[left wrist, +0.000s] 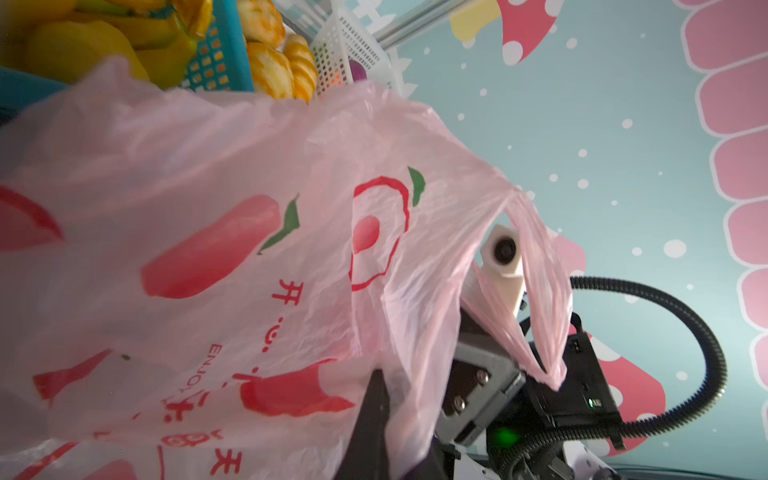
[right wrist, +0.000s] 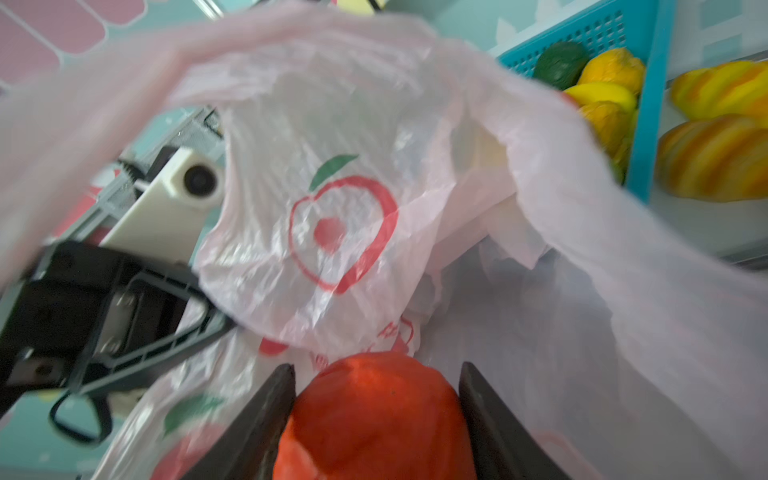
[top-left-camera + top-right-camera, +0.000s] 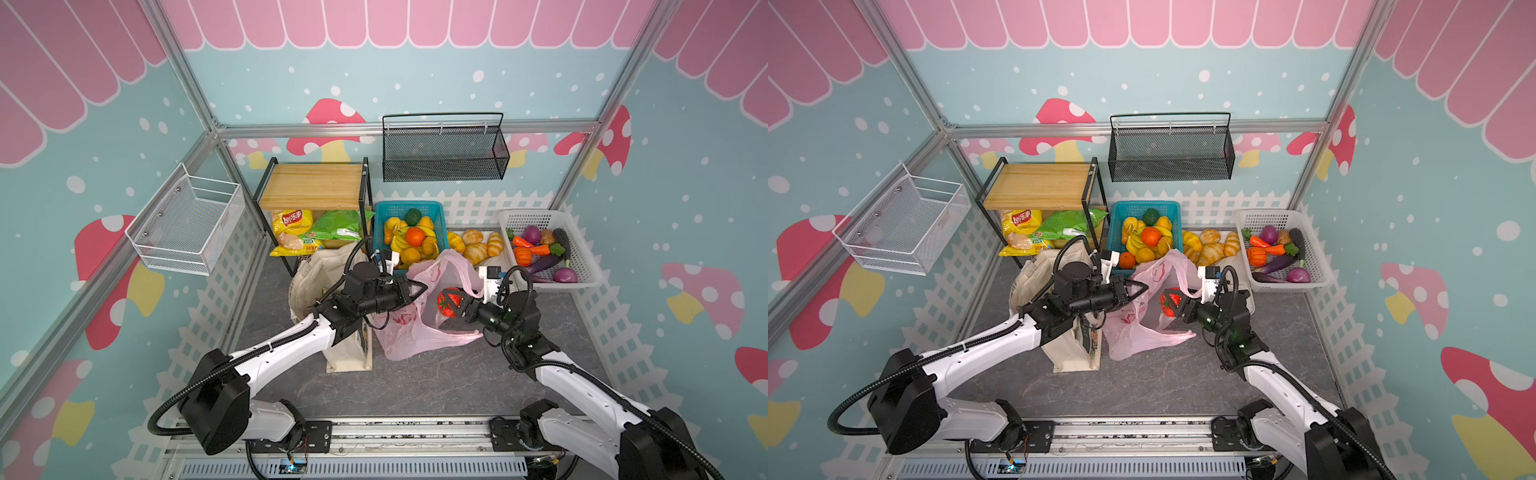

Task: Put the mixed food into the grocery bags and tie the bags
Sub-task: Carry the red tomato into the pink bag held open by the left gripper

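Grey tabletop with pink bag: your left gripper is pinched closed on its rim, seemingly holding the mouth open, while your right gripper clamps the red tomato over it.

Both top views: bright, even light from above; I note a soft shadow under the pink plastic bag on the grey tabletop, and wide-angle stretch toward the corners. Left wrist view: bag print sharp, light glowing through the film, teal fruit basket out of focus. Right wrist view: smeared throughout; red tomato, bag and bread rolls all blurred.
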